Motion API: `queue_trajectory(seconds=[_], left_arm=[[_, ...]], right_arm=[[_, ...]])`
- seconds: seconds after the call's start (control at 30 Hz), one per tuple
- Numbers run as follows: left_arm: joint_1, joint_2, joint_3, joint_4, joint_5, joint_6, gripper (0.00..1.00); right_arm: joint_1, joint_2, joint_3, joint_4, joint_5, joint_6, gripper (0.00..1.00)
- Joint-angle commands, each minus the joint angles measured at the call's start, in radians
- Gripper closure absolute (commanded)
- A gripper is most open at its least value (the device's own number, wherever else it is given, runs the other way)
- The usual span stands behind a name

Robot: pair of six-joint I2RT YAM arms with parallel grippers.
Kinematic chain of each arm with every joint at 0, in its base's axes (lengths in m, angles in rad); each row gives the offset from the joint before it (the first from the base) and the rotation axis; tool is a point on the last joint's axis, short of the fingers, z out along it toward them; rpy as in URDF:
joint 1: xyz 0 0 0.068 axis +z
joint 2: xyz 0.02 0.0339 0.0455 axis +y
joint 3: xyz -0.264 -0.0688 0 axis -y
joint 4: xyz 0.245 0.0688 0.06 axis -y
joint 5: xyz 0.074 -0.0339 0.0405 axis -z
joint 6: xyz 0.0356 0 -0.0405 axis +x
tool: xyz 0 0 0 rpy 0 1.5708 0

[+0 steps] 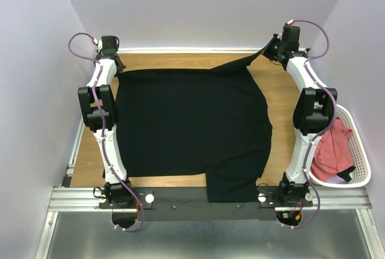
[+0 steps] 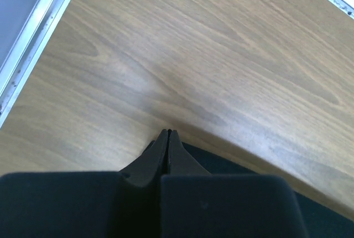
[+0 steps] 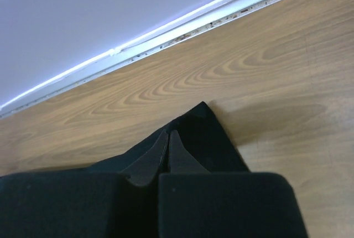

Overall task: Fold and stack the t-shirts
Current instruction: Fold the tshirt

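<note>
I am spreading the black t-shirt [image 1: 192,126] flat for its 1st fold, its near sleeve hanging over the table [image 1: 283,96] edge. The salmon-red t-shirts [image 1: 334,147] are lying in the basket [image 1: 363,174]. Farther off, my right gripper [image 3: 167,133] is pinching 1 lifted corner. My left gripper [image 2: 167,132] is closed, and I cannot tell whether on cloth. The next move, I judge, calls for laying that corner down taut. Only the overhead view is showing the whole shirt.

Overhead view looks down over the table's [image 1: 283,99] near edge, wrist views hover close at its far corners, all sharing black t-shirt [image 1: 186,126].
</note>
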Motion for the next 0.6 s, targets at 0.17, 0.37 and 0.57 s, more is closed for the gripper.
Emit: queue_trajectory(seconds=[0.17,0.37,0.57], left_arm=[[0.009,-0.120,-0.113,0.007,0.005,-0.008,1.00],[0.011,-0.197,-0.208,0.027,-0.001,-0.017,1.00],[0.011,-0.284,-0.295,0.036,0.004,-0.019,1.00]], right_arm=[[0.001,-0.252,-0.233,0.008,-0.002,-0.008,1.00],[0.010,-0.415,-0.394,-0.018,0.056,0.012,0.99],[0.012,-0.531,-0.506,-0.057,0.104,0.027,0.99]])
